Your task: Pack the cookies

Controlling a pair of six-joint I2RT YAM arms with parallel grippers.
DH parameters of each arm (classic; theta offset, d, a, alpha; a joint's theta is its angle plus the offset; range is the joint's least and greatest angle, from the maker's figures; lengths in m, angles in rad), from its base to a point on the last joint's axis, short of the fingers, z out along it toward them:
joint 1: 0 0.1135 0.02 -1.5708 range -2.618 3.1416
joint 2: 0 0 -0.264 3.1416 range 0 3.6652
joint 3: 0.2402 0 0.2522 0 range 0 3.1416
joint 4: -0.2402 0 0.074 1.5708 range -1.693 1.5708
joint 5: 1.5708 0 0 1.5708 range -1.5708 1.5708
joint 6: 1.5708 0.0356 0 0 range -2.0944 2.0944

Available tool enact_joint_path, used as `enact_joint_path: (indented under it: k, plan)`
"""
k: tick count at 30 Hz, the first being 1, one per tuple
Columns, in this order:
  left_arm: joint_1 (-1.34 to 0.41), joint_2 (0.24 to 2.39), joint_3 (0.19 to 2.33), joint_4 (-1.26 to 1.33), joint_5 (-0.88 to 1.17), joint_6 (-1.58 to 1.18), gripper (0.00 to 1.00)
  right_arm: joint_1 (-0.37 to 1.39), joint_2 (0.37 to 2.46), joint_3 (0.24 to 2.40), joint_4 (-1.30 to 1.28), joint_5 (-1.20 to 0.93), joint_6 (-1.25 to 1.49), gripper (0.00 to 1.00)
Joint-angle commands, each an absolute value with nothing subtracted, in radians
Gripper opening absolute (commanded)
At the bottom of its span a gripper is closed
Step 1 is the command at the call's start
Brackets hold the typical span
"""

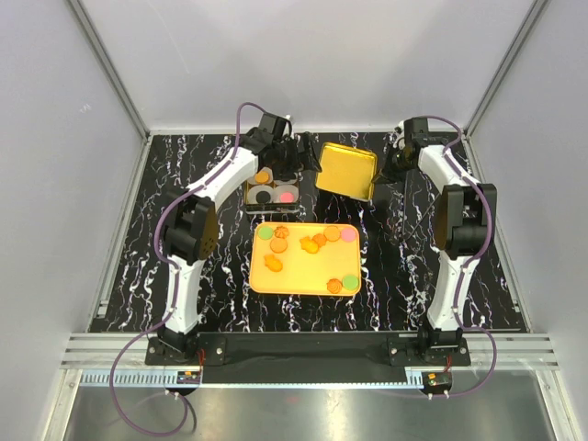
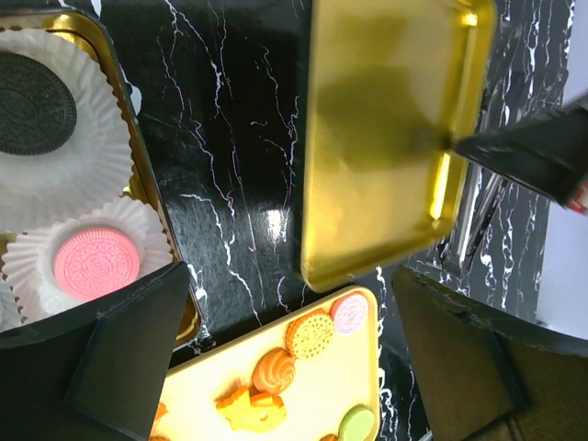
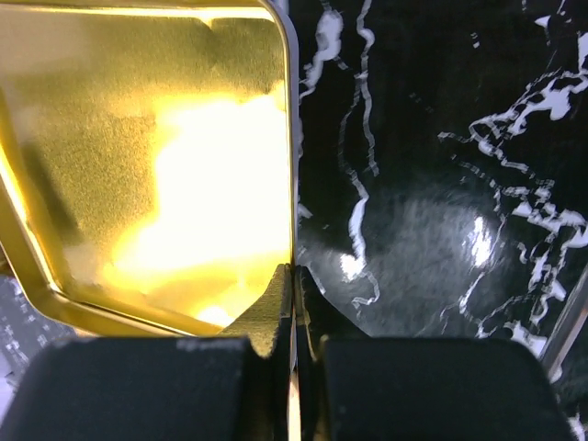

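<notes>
Several orange, pink and green cookies [image 1: 317,243] lie on a yellow tray [image 1: 303,280] in the middle. A gold tin [image 1: 250,195] behind it holds white liners with an orange cookie, a black cookie [image 2: 32,101] and a pink cookie [image 2: 96,265]. My left gripper [image 1: 296,163] hovers between the tin and the lid, open and empty; in the left wrist view [image 2: 289,367] its fingers [image 2: 101,367] frame the tray's corner [image 2: 367,367]. My right gripper [image 1: 378,182] is shut on the right rim of the gold lid [image 1: 346,170], holding it tilted. The right wrist view [image 3: 294,276] shows the jaws pinching the lid [image 3: 147,165].
The black marbled table [image 1: 413,276] is bounded by white walls at left, right and back. The lid [image 2: 395,138] hangs just behind the tray's far right corner and right of the tin [image 2: 138,175]. The right finger [image 2: 533,152] reaches in from the right.
</notes>
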State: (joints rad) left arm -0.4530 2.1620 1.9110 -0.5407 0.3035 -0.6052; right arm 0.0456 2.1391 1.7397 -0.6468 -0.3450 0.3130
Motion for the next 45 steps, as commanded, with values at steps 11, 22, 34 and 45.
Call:
enact_joint_path:
  k: [11,22,34,45]
  plan:
    - [-0.423,2.154,1.881,-0.312,0.601,-0.767,0.98,0.074,1.925,1.634,-0.561,-0.426,0.348,0.00]
    - [-0.410,2.066,1.663,-0.063,0.706,-0.903,0.58,0.140,1.878,1.601,-0.498,-0.474,0.396,0.00]
    - [-0.396,1.959,1.582,-0.098,0.696,-0.865,0.00,0.196,1.822,1.523,-0.472,-0.330,0.351,0.15]
    - [-0.344,1.960,1.666,-0.417,0.646,-0.752,0.00,0.445,1.580,1.315,-0.275,0.061,0.106,0.72]
